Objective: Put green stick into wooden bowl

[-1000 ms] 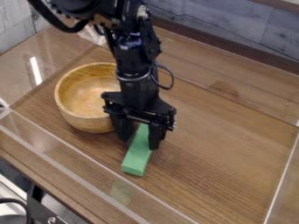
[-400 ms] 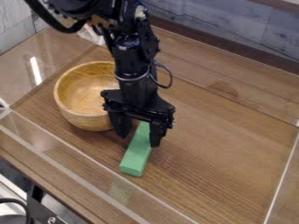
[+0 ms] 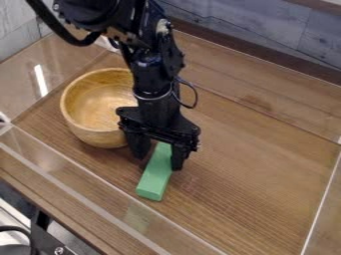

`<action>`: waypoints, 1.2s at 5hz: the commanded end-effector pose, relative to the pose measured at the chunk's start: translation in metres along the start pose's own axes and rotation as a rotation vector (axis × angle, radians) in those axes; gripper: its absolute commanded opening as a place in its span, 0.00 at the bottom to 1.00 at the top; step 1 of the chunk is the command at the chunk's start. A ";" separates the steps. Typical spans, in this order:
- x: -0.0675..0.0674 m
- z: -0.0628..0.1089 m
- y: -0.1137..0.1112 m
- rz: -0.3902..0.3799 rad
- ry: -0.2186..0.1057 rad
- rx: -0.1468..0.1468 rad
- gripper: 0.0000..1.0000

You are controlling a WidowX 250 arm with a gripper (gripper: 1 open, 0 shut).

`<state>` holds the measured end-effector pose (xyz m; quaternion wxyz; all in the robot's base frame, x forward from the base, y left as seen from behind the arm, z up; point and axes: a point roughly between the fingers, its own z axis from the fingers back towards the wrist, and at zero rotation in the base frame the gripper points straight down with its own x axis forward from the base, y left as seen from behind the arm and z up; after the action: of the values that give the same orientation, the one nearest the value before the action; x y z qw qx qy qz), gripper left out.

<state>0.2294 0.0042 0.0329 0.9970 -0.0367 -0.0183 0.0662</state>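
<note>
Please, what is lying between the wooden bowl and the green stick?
In the camera view, the tool is there: its left black finger comes down between the wooden bowl and the green stick, with the tool covering the stick's upper end.

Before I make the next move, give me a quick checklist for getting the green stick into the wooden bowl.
- Stick lying flat on the table: ok
- Gripper open: ok
- Gripper at the stick's far end: ok
- Fingers on both sides of the stick: cannot tell, the gripper hides that end
- Bowl upright, its opening facing up: ok
- Stick inside the bowl: not ok, it lies outside
</note>
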 end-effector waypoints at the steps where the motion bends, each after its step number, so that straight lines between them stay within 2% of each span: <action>1: 0.002 -0.004 0.001 -0.002 -0.015 0.015 1.00; 2: 0.002 -0.010 0.001 0.002 -0.017 0.027 1.00; 3: 0.002 -0.009 0.002 0.004 -0.021 0.031 0.00; 6: 0.002 0.003 0.005 0.019 0.004 0.022 0.00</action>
<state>0.2185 0.0068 0.0236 0.9969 -0.0260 0.0163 0.0721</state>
